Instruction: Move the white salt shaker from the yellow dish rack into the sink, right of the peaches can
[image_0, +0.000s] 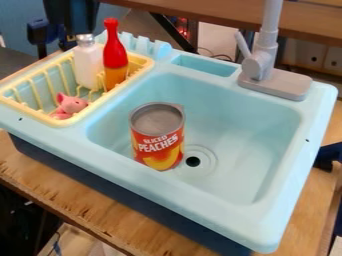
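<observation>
Plywood tabletop (37, 177) with a brown, worn near edge holds one pale blue toy sink (194, 192) with a dark base. Behind it, at the far side, is a brown wooden shelf (200, 12), and a blue wall (17, 12) is at the far left. One grey faucet (259, 65) stands on the sink's far rim, toward the right. One round drain with a dark hole (193, 161) is in the basin floor.

One metal can (157, 135) stands upright in the basin, left of the drain, its grey lid facing up. Its red label carries two lines of white lettering above an orange and yellow picture of fruit.

One pale yellow dish rack (70, 120) sits at the left of the sink. It holds three things: two upright bottles toward its far side and one pink toy animal (69, 105) toward its near side. The white bottle (87, 65) has a grey cap and no lettering that can be made out. Just to its right is the red bottle (115, 52), slim-necked, with an orange lower part.

One black robot arm comes in at the upper left. Its gripper (69, 30) hangs over the white bottle, partly hidden; whether it is open or closed cannot be told.
</observation>
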